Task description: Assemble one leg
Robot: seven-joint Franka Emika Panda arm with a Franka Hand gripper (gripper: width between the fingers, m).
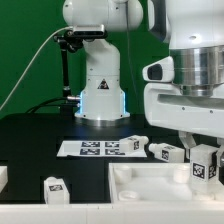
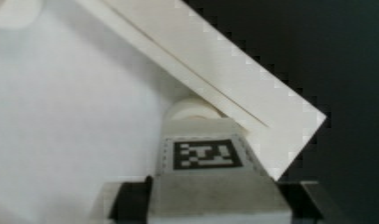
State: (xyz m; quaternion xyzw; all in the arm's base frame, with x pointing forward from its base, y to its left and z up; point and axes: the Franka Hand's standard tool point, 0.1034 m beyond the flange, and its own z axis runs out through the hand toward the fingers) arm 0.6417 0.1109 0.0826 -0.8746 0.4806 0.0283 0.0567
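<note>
Leg (image 2: 207, 152), white and stubby, with a black-and-white square tag on its face: gripped on two opposite sides by the dark fingers (image 2: 129, 200) of the gripper (image 2: 211, 198), the jaws drawn in against it and nothing else held. In the exterior view the leg (image 1: 206, 166) is placed at the lower right of the frame, upright with its tag turned toward the camera, above the far right part of the body; whether its lower end touches that body cannot be told. Table (image 1: 30, 140): black, filling the middle and lower left of the exterior frame, backed by a green wall (image 1: 25, 40). Arm (image 1: 190, 75): white, its wrist and hand filling the upper right of the exterior frame, its base (image 1: 98, 85) standing on the table at the upper centre, with a glow at its foot. Body (image 1: 150, 190): large, white and tray-like with recesses, laid along the lower edge of the exterior frame from centre to right; in the wrist view its flat surface (image 2: 61, 120) is seen beneath the leg, with a raised straight edge running diagonally close to the leg's tip. Marker board (image 1: 95, 148): thin, flat and white, carrying several tags, laid on the table at the centre of the exterior frame, between base and body. Spare posts (image 1: 165, 152): small, white and tagged, two lying just beside the marker board's right end, one well apart at the lower left.
</note>
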